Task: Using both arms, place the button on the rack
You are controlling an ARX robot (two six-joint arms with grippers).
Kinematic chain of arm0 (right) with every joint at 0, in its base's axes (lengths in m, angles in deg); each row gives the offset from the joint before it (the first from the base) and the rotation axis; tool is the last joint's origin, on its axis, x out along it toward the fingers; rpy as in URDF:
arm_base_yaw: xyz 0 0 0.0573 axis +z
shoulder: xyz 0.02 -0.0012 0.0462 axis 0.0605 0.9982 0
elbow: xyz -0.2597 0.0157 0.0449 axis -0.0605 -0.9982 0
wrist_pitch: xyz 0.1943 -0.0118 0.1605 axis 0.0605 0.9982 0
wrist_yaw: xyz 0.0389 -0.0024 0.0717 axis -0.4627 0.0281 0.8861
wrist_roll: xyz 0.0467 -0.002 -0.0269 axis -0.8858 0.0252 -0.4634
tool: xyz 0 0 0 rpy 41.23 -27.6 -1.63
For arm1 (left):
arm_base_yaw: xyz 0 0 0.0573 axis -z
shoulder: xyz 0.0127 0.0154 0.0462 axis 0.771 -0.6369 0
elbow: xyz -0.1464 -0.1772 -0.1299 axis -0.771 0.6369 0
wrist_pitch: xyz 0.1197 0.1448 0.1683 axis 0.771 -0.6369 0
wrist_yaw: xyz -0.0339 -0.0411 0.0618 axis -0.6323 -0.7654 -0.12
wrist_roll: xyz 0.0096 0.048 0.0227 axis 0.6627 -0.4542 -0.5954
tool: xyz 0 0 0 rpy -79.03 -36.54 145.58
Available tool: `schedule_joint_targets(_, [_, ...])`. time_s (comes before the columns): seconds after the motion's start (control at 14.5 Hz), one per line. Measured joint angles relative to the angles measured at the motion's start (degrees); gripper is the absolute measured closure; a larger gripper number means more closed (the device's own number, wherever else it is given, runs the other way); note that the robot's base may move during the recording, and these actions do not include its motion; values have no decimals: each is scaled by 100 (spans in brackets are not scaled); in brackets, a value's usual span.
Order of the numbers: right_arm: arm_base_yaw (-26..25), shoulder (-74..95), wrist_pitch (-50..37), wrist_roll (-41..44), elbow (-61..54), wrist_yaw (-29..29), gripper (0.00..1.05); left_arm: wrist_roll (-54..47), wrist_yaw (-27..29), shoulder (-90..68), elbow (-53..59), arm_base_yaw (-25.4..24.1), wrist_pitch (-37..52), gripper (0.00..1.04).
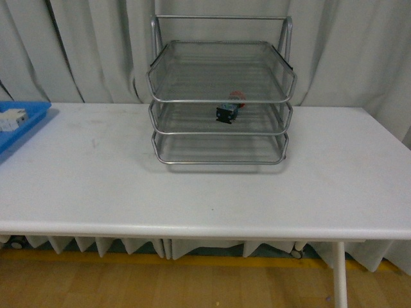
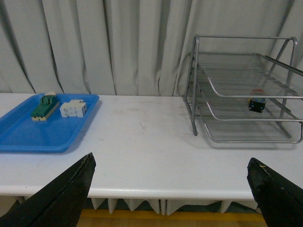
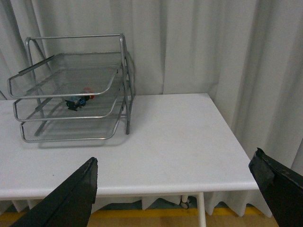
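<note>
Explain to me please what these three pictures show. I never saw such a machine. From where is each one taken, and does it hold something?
It is a robot with two arms. One picture comes from a camera on its body, facing a white table. The others come from cameras on its wrists; the black wedges at the edges are the fingers of the left gripper and the right gripper, the left one open, the right one just starting to open, both empty. On the table stands a silver wire rack with three trays. A small button with a red cap lies in the middle tray. To the left, a blue tray holds two other small parts.
</note>
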Motion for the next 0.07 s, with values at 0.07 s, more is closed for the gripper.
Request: schedule_joint_targets(0.07, [0, 0, 0, 0, 0, -2, 6, 0, 0, 0, 0, 0, 0, 7])
